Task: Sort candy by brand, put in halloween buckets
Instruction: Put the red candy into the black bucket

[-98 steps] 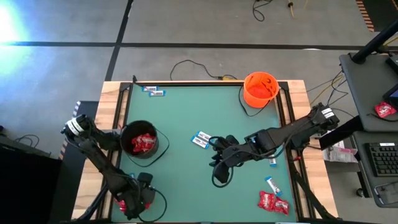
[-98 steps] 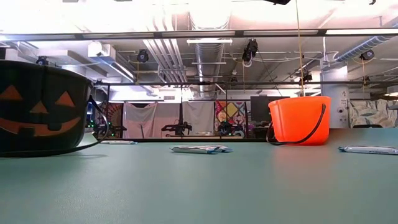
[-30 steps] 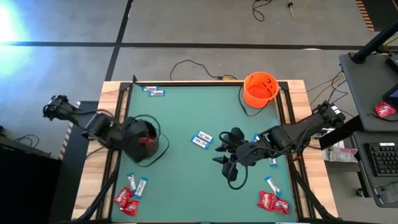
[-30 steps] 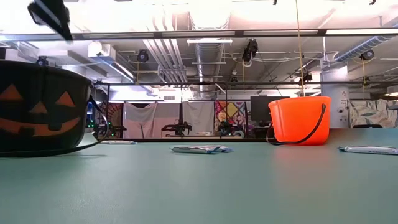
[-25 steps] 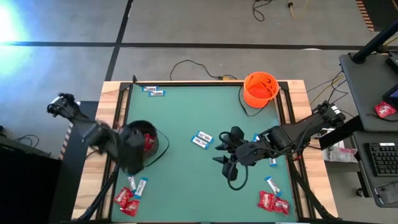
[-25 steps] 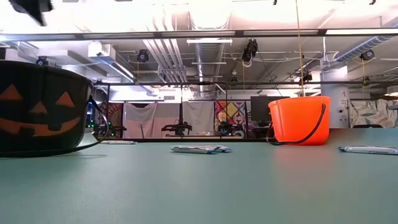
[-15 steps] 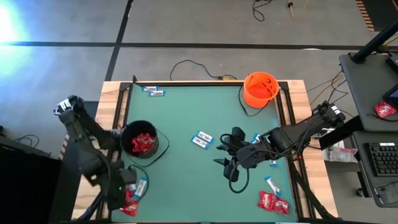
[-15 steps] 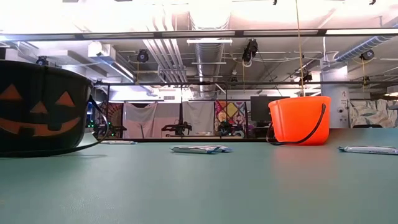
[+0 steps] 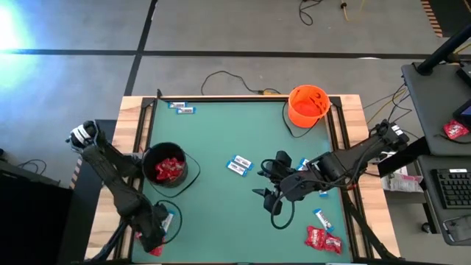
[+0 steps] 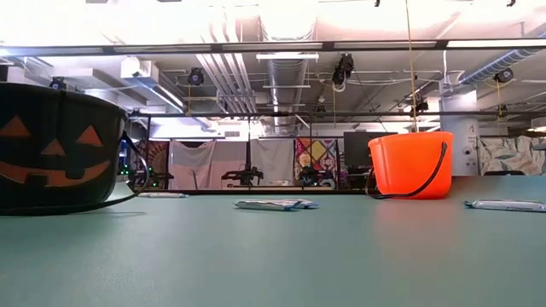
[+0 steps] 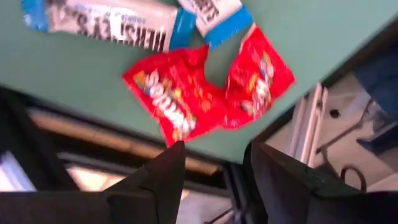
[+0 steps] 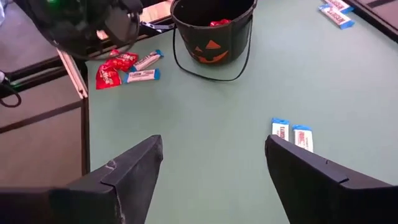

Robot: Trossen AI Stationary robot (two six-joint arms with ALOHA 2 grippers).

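— Swinging away from the black bucket (image 9: 168,168), the left arm now has its left gripper (image 9: 155,237) down over the near-left corner of the counter (image 9: 221,199). What's under it?

— Two red packets (image 11: 208,94), with a white-and-blue bar (image 11: 112,20) and another bar's end just beside them. Its jaws are apart and hold nothing; nothing sits between them yet.

— And the right gripper (image 9: 268,191)?

— It hangs near the middle of the counter, jaws spread wide and empty, facing a pair of white-and-blue bars (image 12: 291,134).

— How far along is the sort?

— Partly, I'd judge. Red packets already sit in the black bucket. The orange bucket (image 9: 307,104) at the far-right corner: I can't tell what's inside.

— What's left?

— Plenty. The near-left cluster, the pair of bars mid-counter, two bars at the far-left corner (image 9: 181,107), and, near the right edge, a bar (image 9: 323,218) beside another heap of red packets (image 9: 322,240). Another bar may lie under the right arm; it's mostly hidden.
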